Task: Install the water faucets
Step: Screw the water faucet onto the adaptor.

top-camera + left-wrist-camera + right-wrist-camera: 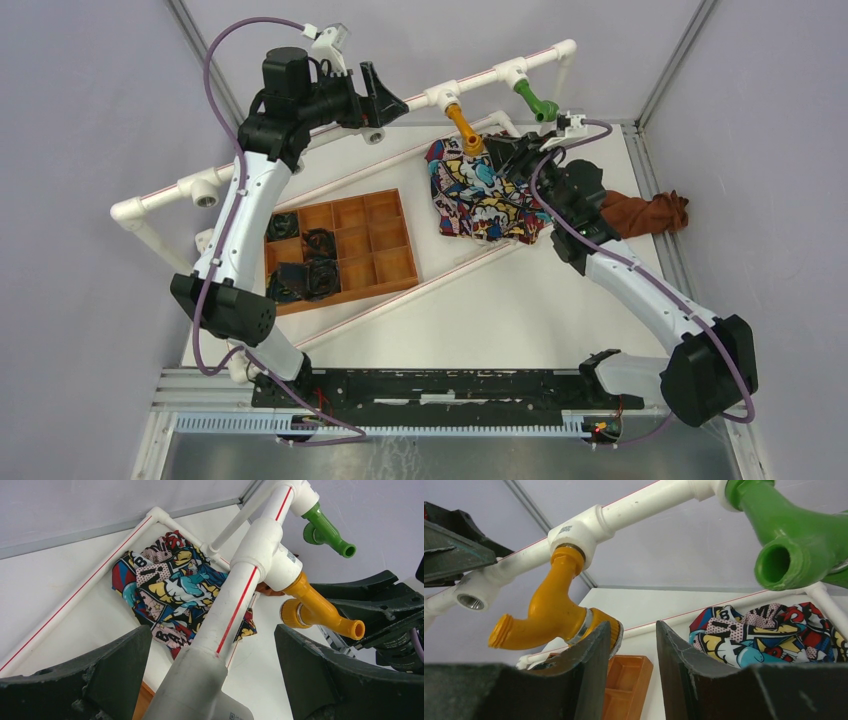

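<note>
White table (520,300), grey walls on all sides; white pipe frame (170,195) runs from left centre to upper right of the top view.

Orange-yellow faucet (463,127): seated in a T-fitting (445,97) at upper centre, spout hanging down over the table. Green faucet (536,102): seated in the next fitting to the right, on the same pipe. Another T-fitting (470,601), left of the orange one in the right wrist view, shows a bare metal-threaded opening.

Left gripper (385,108): upper left of centre, jaws wide apart. The left wrist view shows the pipe passing between the fingers (95,680), clear of both.

Right gripper (634,630): just right of the orange-yellow faucet. Jaws stand a narrow gap apart with nothing between them. The faucet's knob end sits just beside the outer face of the left-of-frame finger (589,665); contact possible, cannot tell from this angle.

Comic-print cloth (480,195) lies crumpled under the faucets. Brown cloth (655,212) at the right table edge. Wooden compartment tray (370,245) at centre left, dark items in its left cells.
</note>
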`<state>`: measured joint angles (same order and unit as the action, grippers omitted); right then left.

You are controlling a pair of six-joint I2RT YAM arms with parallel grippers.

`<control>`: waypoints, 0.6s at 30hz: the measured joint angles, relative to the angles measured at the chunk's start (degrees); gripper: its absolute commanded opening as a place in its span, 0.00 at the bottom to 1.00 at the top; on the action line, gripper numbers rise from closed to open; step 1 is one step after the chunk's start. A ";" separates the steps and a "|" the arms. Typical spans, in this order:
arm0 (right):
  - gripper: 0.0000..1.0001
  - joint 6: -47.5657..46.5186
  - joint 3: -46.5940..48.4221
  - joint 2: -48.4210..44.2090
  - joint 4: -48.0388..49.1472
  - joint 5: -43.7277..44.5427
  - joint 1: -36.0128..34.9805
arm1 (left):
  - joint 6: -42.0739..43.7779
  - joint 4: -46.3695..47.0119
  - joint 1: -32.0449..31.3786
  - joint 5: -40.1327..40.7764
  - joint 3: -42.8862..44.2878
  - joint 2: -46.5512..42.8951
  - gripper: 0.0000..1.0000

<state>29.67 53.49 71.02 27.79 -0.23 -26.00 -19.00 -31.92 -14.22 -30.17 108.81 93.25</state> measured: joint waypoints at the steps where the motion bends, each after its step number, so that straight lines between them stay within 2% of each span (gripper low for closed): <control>1: 0.45 0.00 -0.15 0.00 0.15 -0.55 0.02 | 0.00 0.28 0.00 0.00 -0.13 0.00 1.00; 7: 0.45 -0.37 -0.66 0.20 1.77 -3.72 -0.13 | 0.00 1.90 0.00 -0.09 -1.01 0.00 1.00; 14: 0.45 -2.73 0.11 1.38 3.37 -2.32 -1.70 | 0.00 3.69 0.13 -0.02 -1.86 -0.20 1.00; 16: 0.46 -3.39 0.76 1.57 3.37 -1.46 -2.23 | 0.02 3.67 0.15 -0.07 -1.95 -0.20 1.00; 18: 0.53 -4.72 1.01 1.40 3.17 0.00 -2.91 | 0.00 3.63 0.15 -0.22 -1.97 -0.22 1.00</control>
<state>24.95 54.50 72.42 30.96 -0.23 -28.91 -19.00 -28.29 -14.06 -30.39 106.85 93.03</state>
